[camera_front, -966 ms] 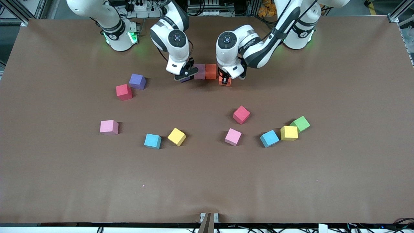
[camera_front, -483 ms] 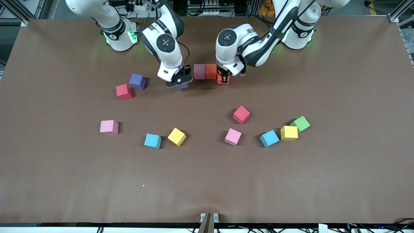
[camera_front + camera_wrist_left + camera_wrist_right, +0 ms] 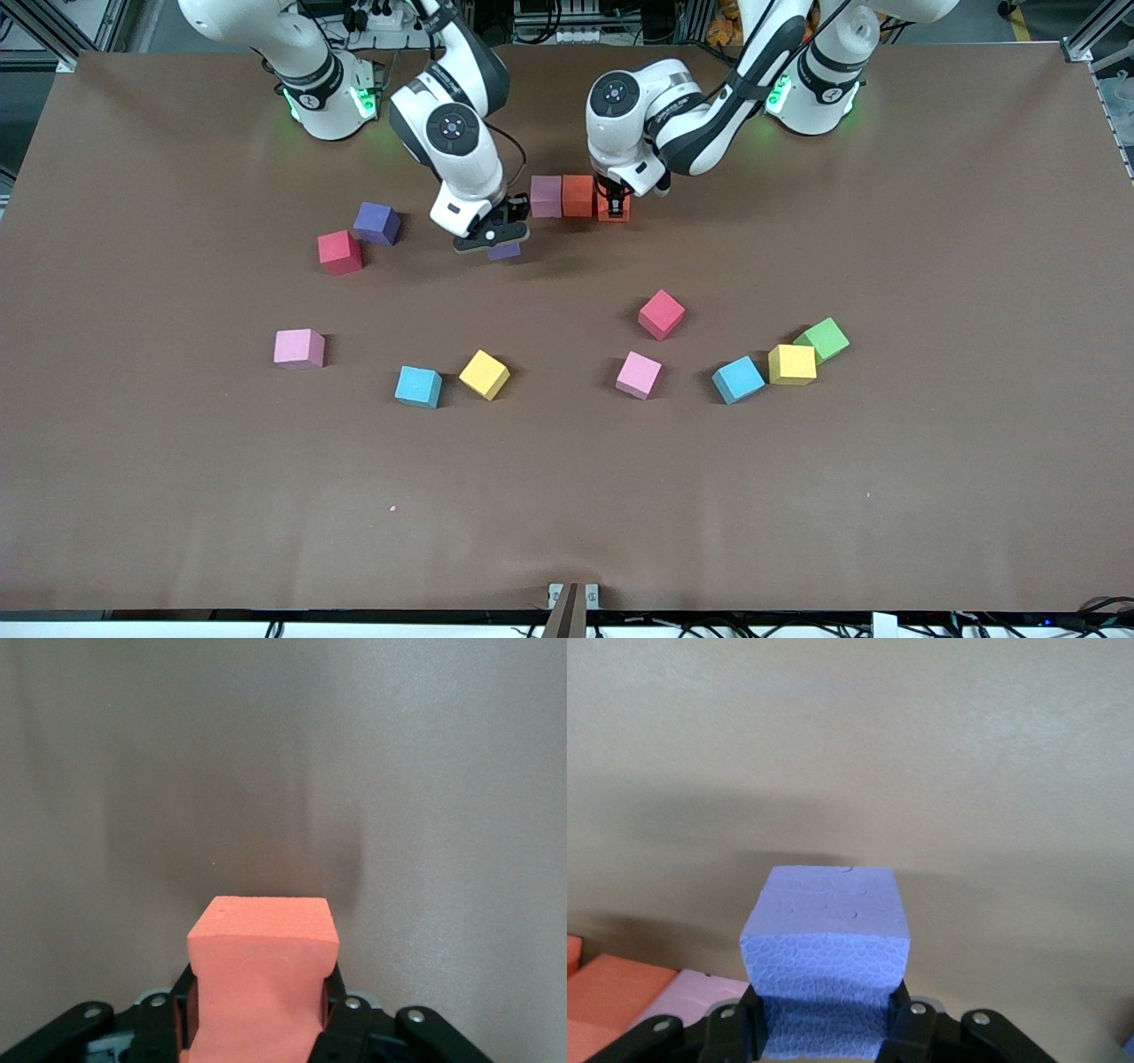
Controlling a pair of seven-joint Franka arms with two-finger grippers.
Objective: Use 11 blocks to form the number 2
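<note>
While the left claw point(image 3: 613, 206) pinches an orange block point(image 3: 614, 209), the right claw point(image 3: 496, 241) pinches a purple block point(image 3: 504, 252) above the bench point(image 3: 567, 496).

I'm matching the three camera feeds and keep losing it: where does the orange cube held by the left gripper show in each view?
Front view: orange cube under the left gripper, beside the other orange block in the row.
Left wrist view: orange cube low in the middle, clamped between the fingers.
Right wrist view: cannot tell; orange shows only at a corner.
Shared landmark: the brown table.

both arms white w/ black joint bands, round dark joint caps, green base LEDs, black cables, black screw-studded fingers
</note>
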